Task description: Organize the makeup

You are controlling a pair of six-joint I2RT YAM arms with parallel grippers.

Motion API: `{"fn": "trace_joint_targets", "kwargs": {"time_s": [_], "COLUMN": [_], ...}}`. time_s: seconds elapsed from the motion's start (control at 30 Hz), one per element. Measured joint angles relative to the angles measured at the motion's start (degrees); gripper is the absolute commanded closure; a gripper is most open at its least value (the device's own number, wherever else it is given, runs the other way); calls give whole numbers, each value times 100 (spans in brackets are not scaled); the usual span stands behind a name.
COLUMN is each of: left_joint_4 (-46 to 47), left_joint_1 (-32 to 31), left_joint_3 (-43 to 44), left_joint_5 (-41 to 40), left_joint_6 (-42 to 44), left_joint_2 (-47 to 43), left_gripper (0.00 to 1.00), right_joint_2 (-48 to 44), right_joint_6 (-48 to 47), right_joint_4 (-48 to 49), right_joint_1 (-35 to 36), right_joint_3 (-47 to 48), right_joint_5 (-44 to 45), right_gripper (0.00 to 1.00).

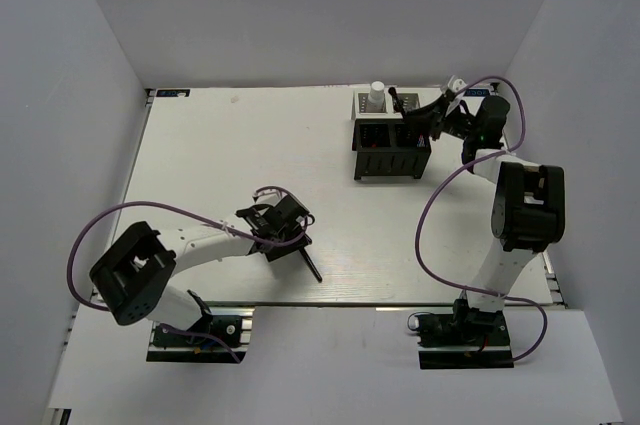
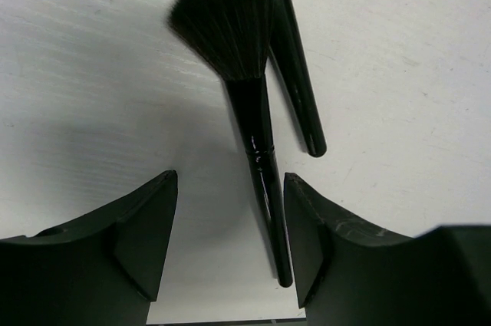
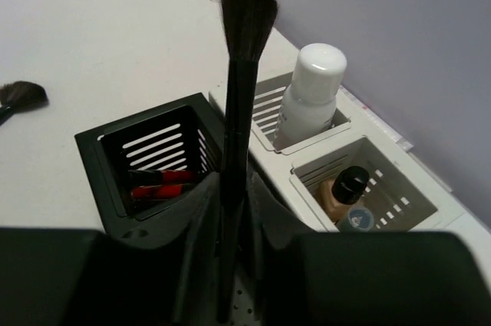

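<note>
In the left wrist view a black fan brush [image 2: 230, 34] lies on the white table. Its handle runs between the fingers of my open left gripper [image 2: 230, 238], close to the right finger [image 2: 307, 242]. A second black brush handle [image 2: 295, 73] lies just right of it. My right gripper [image 3: 234, 188] is shut on a round black brush [image 3: 247, 11], held upright over the black organizer [image 3: 96, 153], which holds red pencils [image 3: 157, 182]. The white-capped bottle [image 3: 311, 96] and a tan foundation bottle [image 3: 345, 188] stand in white compartments.
The organizer [image 1: 390, 152] and white compartments [image 1: 359, 105] stand at the back right of the table, with my right gripper [image 1: 432, 115] beside them. My left gripper [image 1: 285, 233] is low at the table's front middle, a brush handle [image 1: 311, 265] sticking out toward the near edge.
</note>
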Motion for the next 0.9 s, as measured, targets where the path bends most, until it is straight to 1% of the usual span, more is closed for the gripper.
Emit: {"fn": "trace_joint_targets", "kwargs": {"time_s": [0.03, 0.13, 0.27, 0.37, 0.5, 0.67, 0.9], "left_joint_4": [-13, -39, -48, -129, -293, -514, -857], "left_joint_1": [0, 0, 0, 0, 0, 0, 28], "left_joint_3": [35, 160, 269, 350, 459, 588, 1209], "left_joint_5": [0, -4, -7, -26, -70, -160, -243], "left_joint_6": [7, 26, 42, 48, 46, 42, 68], "left_joint_2": [26, 105, 166, 243, 387, 588, 1180], "left_gripper": [32, 32, 33, 33, 36, 41, 44], "right_joint_2": [0, 0, 0, 0, -94, -588, -1220], "right_joint_6": [-13, -68, -133, -90, 216, 787, 1338], "right_joint_4": [7, 0, -9, 7, 168, 555, 1064], "right_joint_1": [-2, -13, -55, -101, -199, -332, -393], "right_joint_3": [-37, -129, -201, -216, -219, -337, -791], "right_joint_5": [-33, -101, -138, -140, -142, -162, -256], "right_gripper": [62, 51, 50, 53, 56, 56, 56]}}
